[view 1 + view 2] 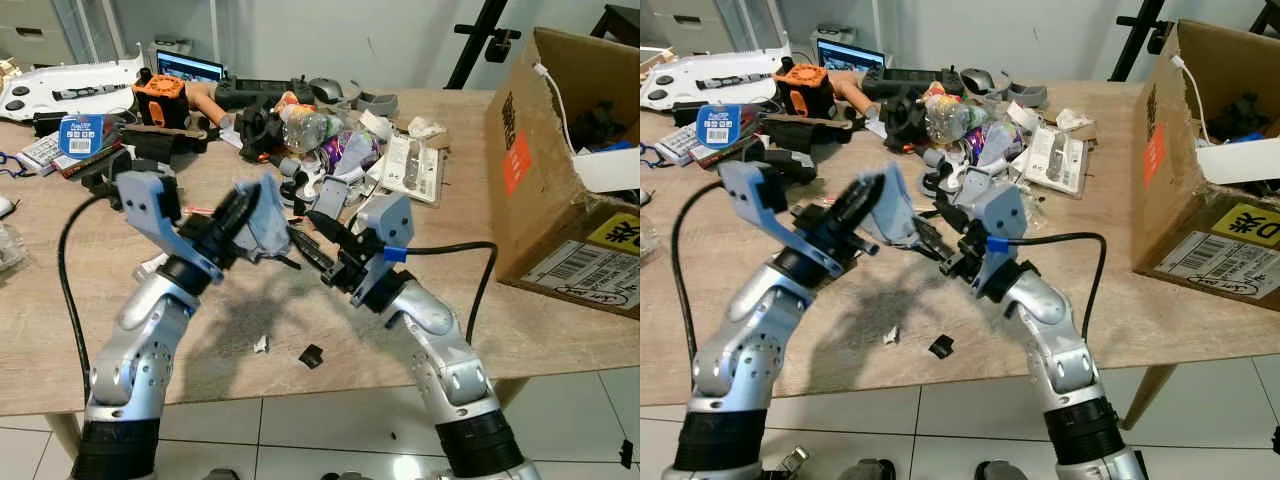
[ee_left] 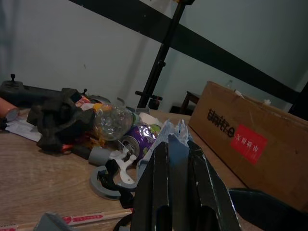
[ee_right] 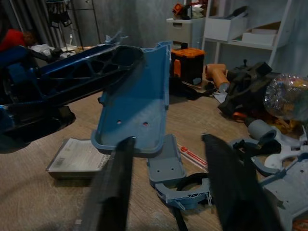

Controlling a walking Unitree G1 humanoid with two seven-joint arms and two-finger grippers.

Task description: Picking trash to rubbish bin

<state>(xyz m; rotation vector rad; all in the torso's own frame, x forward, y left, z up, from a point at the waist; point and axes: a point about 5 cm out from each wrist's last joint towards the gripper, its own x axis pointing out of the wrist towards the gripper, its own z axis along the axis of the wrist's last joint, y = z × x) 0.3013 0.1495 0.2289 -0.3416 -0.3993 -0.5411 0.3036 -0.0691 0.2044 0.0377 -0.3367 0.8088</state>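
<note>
A wooden table (image 1: 560, 340) crowded with clutter along its far edge, seen from the robot's head. On the left, the left gripper (image 1: 262, 222) is raised above the middle of the table, its two fingers pressed narrowly together on a broken blue-grey plastic piece (image 1: 268, 215); the piece stands roughly upright, its long axis running down from the fingers. Just to its right, the right gripper (image 1: 312, 240) points toward that piece with fingers spread wide and holding nothing; in the right wrist view the plastic piece (image 3: 137, 96) lies straight ahead between the fingers. The left arm already has it, so the right seems the helper or idle one. Below the grippers, near the table's front edge, lie a small white scrap (image 1: 261, 344) and a small black scrap (image 1: 312, 355). Behind, toward the far edge, sit a crushed clear bottle (image 1: 308, 128), a purple can (image 2: 137, 139) and grey plastic parts. At the table's right end stands an open cardboard box (image 1: 545, 160), well apart from the held piece; whether it serves as the bin is unclear.
</note>
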